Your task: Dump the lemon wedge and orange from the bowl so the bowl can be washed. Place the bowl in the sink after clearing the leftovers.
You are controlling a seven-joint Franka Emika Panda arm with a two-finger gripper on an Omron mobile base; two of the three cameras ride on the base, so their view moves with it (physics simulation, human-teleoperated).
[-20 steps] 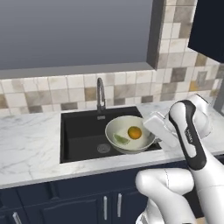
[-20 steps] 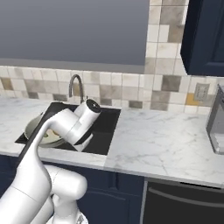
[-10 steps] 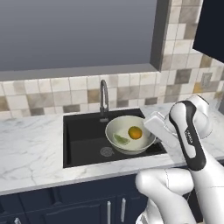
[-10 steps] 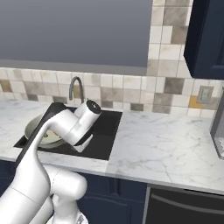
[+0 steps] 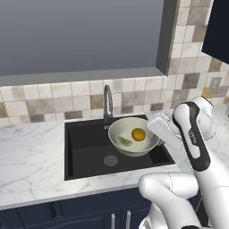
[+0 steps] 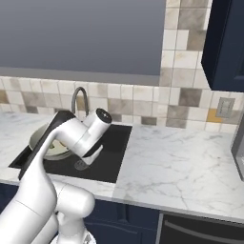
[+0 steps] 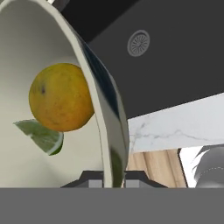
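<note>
My gripper (image 5: 155, 133) is shut on the right rim of the off-white bowl (image 5: 117, 128) and holds it above the black sink (image 5: 87, 154), slightly tilted. Inside the bowl lie the round orange (image 5: 138, 134) and the pale lemon wedge (image 5: 125, 142). In the hand view the bowl's rim (image 7: 106, 103) runs edge-on up from between my fingertips (image 7: 92, 180), with the orange (image 7: 59, 97) and the wedge (image 7: 42, 135) to its left and the sink's drain (image 7: 138, 43) beyond. From the right base view the bowl (image 6: 40, 139) peeks out left of my arm.
A dark gooseneck faucet (image 5: 107, 101) stands behind the basin, close to the bowl's far rim. White marble counter (image 5: 31, 156) surrounds the sink on both sides, with a wide stretch to the right (image 6: 190, 162). A tiled wall rises behind.
The whole picture has shifted slightly, so the base has moved; the sink and faucet sit a little further right in the left base view. The bowl stays gripped with both fruits inside.
</note>
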